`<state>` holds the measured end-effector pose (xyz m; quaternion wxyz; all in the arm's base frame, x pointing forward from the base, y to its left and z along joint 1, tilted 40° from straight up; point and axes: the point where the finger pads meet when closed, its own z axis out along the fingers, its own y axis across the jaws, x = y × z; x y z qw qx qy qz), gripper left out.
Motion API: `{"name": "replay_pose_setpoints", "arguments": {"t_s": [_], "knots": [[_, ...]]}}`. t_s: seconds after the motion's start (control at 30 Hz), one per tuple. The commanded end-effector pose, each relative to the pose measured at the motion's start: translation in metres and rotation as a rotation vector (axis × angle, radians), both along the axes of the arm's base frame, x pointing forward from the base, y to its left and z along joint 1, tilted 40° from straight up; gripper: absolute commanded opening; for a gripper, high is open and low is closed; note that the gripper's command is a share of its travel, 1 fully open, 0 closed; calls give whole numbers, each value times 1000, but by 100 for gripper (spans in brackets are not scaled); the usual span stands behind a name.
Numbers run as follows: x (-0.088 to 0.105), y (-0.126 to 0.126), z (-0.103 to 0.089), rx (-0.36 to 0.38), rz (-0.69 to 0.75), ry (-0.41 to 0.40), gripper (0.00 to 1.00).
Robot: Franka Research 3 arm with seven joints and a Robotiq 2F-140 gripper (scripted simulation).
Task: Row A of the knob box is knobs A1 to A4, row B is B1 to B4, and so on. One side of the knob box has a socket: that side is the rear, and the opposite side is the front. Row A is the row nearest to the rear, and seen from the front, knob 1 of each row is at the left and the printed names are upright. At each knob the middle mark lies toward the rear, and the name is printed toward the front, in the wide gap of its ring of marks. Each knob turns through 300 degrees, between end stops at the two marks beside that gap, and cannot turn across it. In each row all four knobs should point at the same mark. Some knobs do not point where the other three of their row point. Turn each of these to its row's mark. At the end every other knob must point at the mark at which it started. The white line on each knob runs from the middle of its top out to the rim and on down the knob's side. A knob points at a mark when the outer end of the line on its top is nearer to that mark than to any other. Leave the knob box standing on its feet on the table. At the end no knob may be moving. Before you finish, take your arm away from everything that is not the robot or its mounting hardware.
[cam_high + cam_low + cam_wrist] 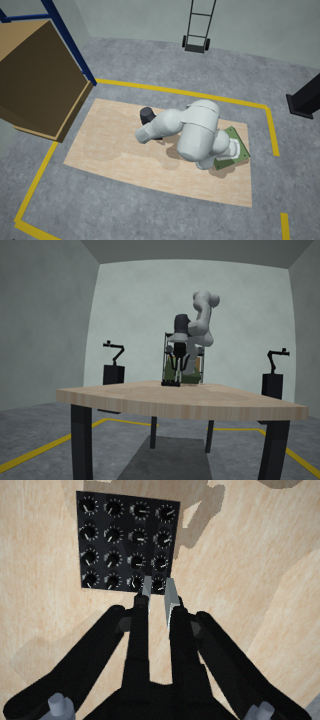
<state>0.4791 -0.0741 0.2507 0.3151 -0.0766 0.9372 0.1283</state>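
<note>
Grey-walled room with a speckled concrete floor, yellow floor tape and a pale wooden table (180, 405) on dark legs. Behind the arm, a black hand truck (196, 31) against the wall; off to one side, a large brown cardboard box (36, 77) on a blue rack (67, 38). On the table, directly under the fingertips, a flat square black knob box (95, 540) with sixteen small black knobs in four rows of four, each with a white line and a ring of white marks. Stood flat on the table top, roughly square, so no clear long axis; sides slightly skewed in the wrist view. Socket side not discernible. White lines pointed in mixed directions. Black two-finger gripper (159, 591) hung straight down from the white arm (196, 129), its grey pads (172, 600) on either side of a knob (158, 584) in the nearest row, last on the right. Slightly parted and released, nothing clamped.
</note>
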Motion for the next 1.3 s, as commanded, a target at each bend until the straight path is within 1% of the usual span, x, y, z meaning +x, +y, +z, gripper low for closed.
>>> {"name": "replay_pose_setpoints", "arguments": {"t_s": [0.0,0.33,0.57,0.9,1.27], "knots": [[0,0,0,5,-6,3,12],[0,0,1,5,-6,3,12],[-5,-3,7,5,-6,3,12],[-20,-10,27,5,-6,3,12],[-21,-11,29,5,-6,3,12]]}}
